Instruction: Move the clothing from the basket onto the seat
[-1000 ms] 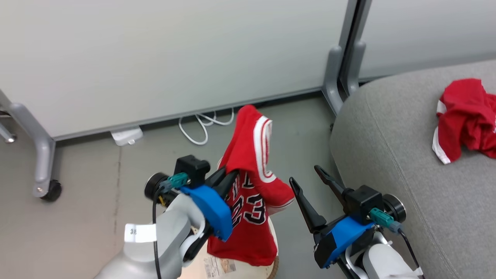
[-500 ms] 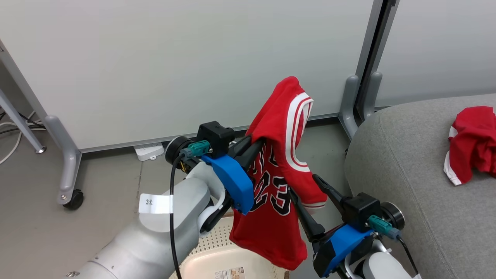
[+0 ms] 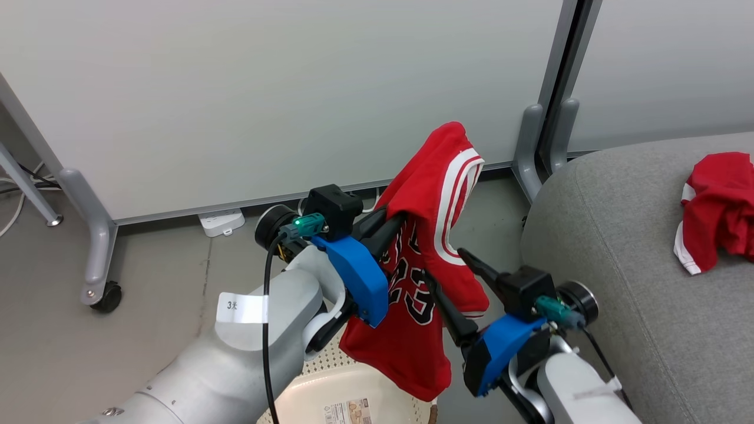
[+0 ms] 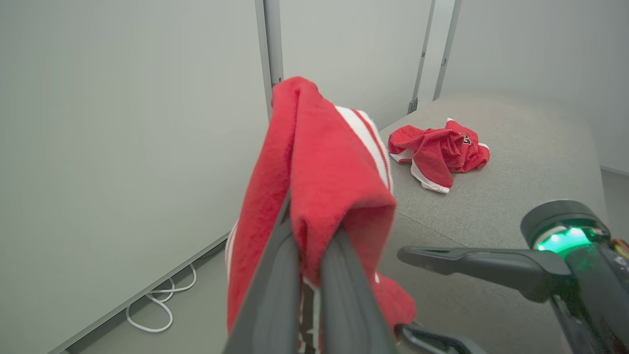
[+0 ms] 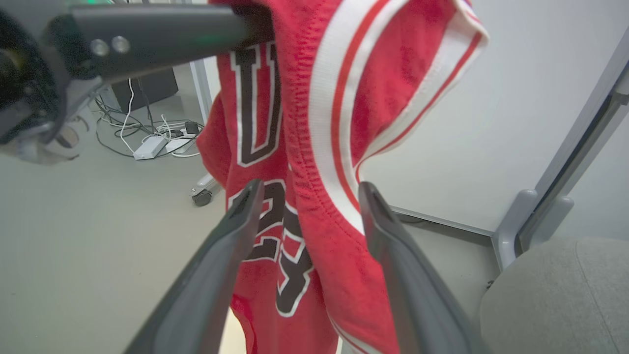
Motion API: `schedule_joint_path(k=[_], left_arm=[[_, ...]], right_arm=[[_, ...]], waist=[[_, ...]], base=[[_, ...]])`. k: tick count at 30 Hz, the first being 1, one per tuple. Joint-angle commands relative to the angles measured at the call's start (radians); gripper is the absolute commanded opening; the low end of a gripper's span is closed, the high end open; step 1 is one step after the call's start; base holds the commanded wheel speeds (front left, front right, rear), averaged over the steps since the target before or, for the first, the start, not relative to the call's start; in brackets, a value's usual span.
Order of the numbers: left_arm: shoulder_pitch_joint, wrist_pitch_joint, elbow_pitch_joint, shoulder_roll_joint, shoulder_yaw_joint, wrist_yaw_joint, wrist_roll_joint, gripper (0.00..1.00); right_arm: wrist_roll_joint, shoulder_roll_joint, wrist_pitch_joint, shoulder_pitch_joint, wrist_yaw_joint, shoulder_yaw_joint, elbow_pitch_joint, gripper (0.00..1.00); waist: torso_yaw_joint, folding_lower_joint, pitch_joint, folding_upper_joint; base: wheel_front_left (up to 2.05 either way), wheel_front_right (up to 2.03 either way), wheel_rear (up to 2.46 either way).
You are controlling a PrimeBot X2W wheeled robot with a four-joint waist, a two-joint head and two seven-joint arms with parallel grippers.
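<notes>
The jersey (image 3: 406, 353) is soft cloth with ribbed trim; the seat (image 3: 618, 235), coarse matt fabric; the basket (image 3: 330, 388), smooth perforated plastic.

- To my right, the grey seat (image 3: 618, 265) carries one crumpled red garment (image 3: 716, 206) toward its far side.
- The floor (image 3: 147, 294) bears the basket (image 3: 318, 377) near me, and a white power strip (image 3: 222, 221) by the far partition (image 3: 235, 88).

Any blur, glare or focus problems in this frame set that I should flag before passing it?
Head view: evenly lit, sharp, soft shadows, no glare on the held jersey or the seat. Left wrist view: the left fingers are soft up close; the green light on the other arm blooms. Right wrist view: the jersey's knit is crisp, while the open right fingers are blurred.
</notes>
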Motion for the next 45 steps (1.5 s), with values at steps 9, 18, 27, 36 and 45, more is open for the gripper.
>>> schedule_joint_path(k=[9,18,27,36,45], left_arm=[[-0.022,-0.007,-0.007,-0.019,-0.016,-0.001,-0.007,0.00],[-0.031,-0.007,-0.021,-0.024,-0.017,-0.001,-0.005,0.00],[-0.022,-0.007,-0.023,-0.012,-0.001,-0.001,0.001,0.00],[-0.007,-0.007,-0.022,-0.010,0.015,-0.001,0.005,0.00],[-0.005,-0.007,-0.022,-0.008,0.020,-0.001,0.004,0.00]], right_arm=[[0.078,-0.003,0.011,-0.162,0.000,0.059,0.186,1.00],[0.223,-0.003,-0.027,-0.287,0.000,0.170,0.371,0.13],[0.333,-0.003,-0.078,-0.330,0.000,0.288,0.441,0.00],[0.396,-0.003,-0.112,-0.359,0.000,0.351,0.495,0.00],[0.424,-0.003,-0.137,-0.385,0.000,0.386,0.530,0.00]], waist=[[0.017,0.0000,0.019,0.0000],[0.021,0.0000,0.032,0.0000],[0.006,0.0000,0.021,0.0000],[-0.009,0.0000,0.011,0.0000],[-0.010,0.0000,0.008,0.0000]], base=[[0.00,0.00,0.00],[0.00,0.00,0.00],[0.00,0.00,0.00],[0.00,0.00,0.00],[0.00,0.00,0.00]])
